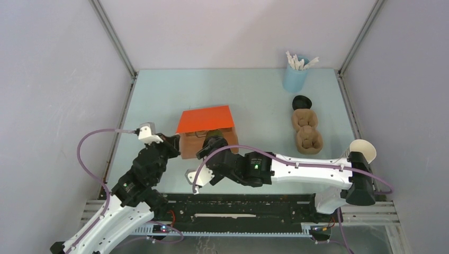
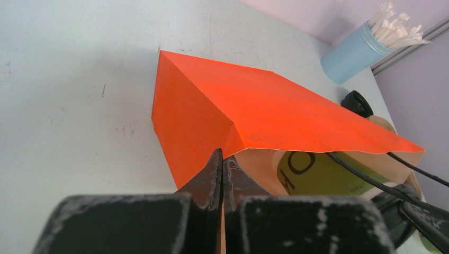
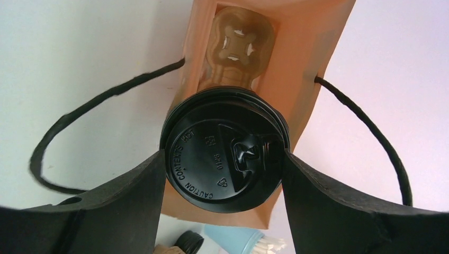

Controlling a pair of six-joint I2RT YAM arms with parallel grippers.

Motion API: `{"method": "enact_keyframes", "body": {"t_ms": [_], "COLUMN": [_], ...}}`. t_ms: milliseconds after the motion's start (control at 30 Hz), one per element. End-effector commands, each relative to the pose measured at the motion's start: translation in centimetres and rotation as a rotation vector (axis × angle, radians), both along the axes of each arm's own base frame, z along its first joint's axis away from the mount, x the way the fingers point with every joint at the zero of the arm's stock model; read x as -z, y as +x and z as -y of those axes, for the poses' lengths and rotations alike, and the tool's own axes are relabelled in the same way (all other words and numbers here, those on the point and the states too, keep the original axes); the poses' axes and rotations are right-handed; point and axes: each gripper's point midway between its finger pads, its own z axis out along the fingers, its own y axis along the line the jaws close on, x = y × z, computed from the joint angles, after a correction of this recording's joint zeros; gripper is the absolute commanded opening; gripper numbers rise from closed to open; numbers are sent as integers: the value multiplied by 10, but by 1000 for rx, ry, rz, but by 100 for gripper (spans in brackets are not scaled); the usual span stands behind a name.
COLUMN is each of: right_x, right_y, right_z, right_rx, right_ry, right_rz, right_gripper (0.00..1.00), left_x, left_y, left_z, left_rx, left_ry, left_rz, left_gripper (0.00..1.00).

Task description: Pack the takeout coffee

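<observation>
Nearest us, our left fingers (image 2: 209,180) pinch shut on the orange bag (image 2: 254,111) at its open rim. Our right fingers (image 3: 132,185) clasp the takeout coffee (image 3: 222,161) just below its black lid, at the bag's mouth. Deeper inside lies a pulp cup carrier (image 3: 238,39). Farthest back on the surface (image 1: 249,95) stands a pale blue cup of white sticks (image 1: 294,78).

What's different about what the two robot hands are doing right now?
The left gripper has its fingers pressed nearly together on a thin edge of the orange bag. The right gripper has its fingers spread wide around the takeout coffee. The left gripper holds flat paper, while the right gripper holds a round lidded cup at the bag's mouth. Both have black fingers, and both are gripping something at the same bag.
</observation>
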Motion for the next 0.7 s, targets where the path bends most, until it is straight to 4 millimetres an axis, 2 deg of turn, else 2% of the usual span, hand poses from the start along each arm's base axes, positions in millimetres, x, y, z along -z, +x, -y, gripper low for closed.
{"method": "enact_keyframes", "body": {"t_ms": [0,333,667], "right_x": [-28,-5,8], "right_y": [7,12,41], "right_z": [-15,-28,-30], "right_rx": [-50,-90,-48], "right_ry": [47,6,2], "right_rz": [70,41,10], "right_gripper": [52,51,51], "left_x": [2,-1,2], "left_y": [-4,-6,-8], "left_z": [1,3,7], "left_rx": [12,35,62], "left_ry": [-22,-37,-37], "left_rz": [7,28,25], "left_gripper": [0,0,0]}}
